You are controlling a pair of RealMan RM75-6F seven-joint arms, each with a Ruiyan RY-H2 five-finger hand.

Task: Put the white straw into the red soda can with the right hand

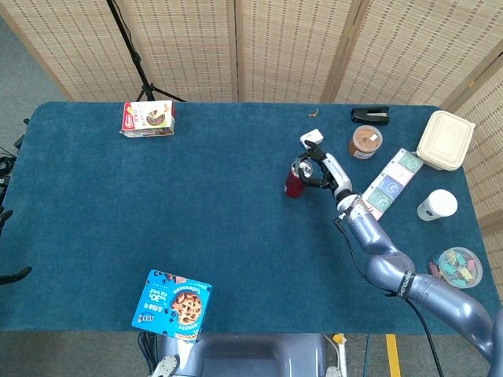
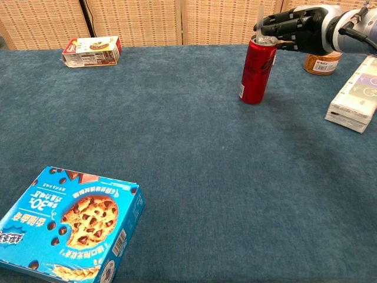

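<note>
The red soda can (image 1: 294, 182) (image 2: 257, 71) stands upright on the blue table at the right middle. My right hand (image 1: 318, 166) (image 2: 300, 29) sits low at the can's rim, on its right side, with dark fingers curled over the opening. The white straw (image 2: 261, 13) rises upright above the fingers. Its lower part is hidden behind them, at the can's mouth. The hand seems to pinch the straw. My left hand's fingertips show at the left edge of the head view.
A brown jar (image 1: 366, 141) (image 2: 321, 62) and a long flat pack (image 1: 391, 182) (image 2: 356, 97) lie just right of the hand. A white clamshell (image 1: 446, 140), paper cup (image 1: 437, 205) and stapler (image 1: 370, 115) sit further right. A cookie box (image 2: 65, 224) lies front left and a snack box (image 2: 91, 50) far left.
</note>
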